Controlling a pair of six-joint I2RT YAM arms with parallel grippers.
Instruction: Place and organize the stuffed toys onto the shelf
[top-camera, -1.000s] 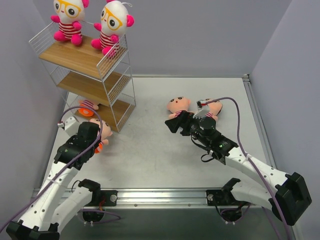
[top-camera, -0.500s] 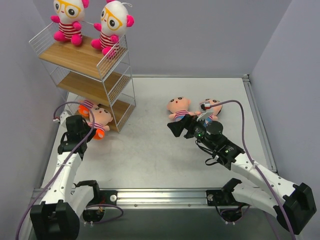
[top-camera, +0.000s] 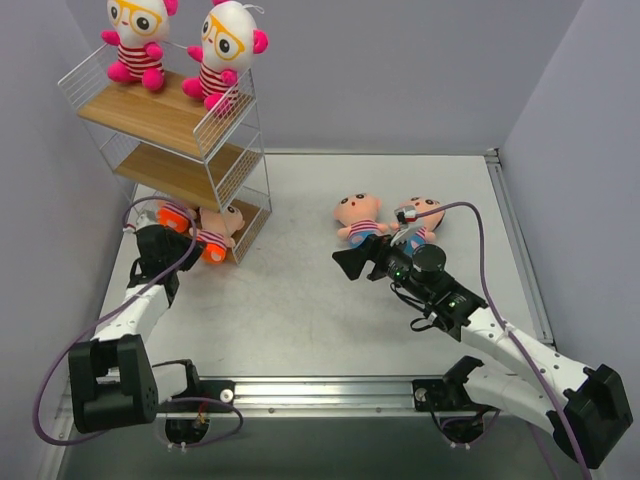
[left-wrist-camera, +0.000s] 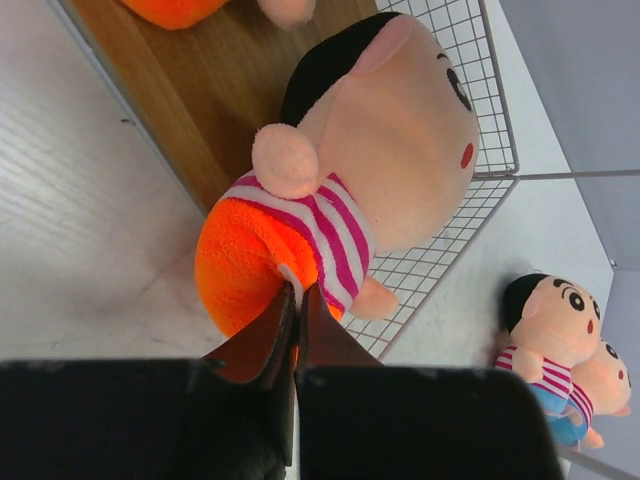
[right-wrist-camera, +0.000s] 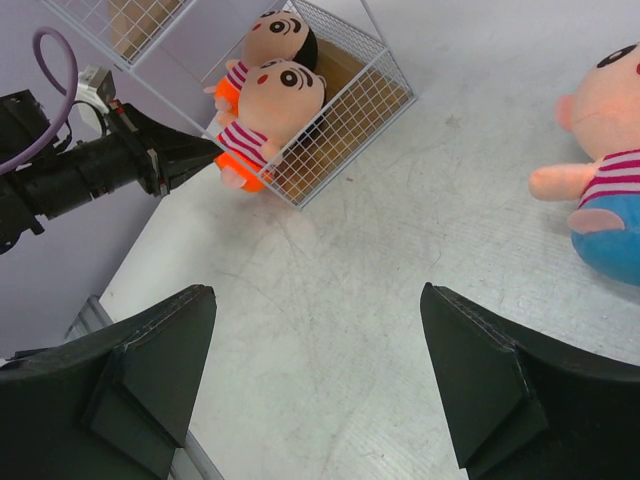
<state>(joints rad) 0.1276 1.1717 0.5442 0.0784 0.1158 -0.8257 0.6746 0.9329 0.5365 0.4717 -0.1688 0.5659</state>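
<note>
Seating the orange-bottomed toy (left-wrist-camera: 330, 210) on the shelf's (top-camera: 150, 118) bottom board — left gripper (left-wrist-camera: 296, 300) shut, tips against it. Next: right gripper (right-wrist-camera: 318, 300) (jaws wide) closes on a blue-bottomed toy (top-camera: 358, 215).

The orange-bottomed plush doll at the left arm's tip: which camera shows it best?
Left wrist view: the peach plush doll in orange bottoms fills the frame, face and striped shirt clear. Top external shows it small, low on the white wire shelf; right wrist, small and far.

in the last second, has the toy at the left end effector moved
Yes. The orange-bottomed toy has shifted toward the shelf and now lies on its bottom board.
</note>
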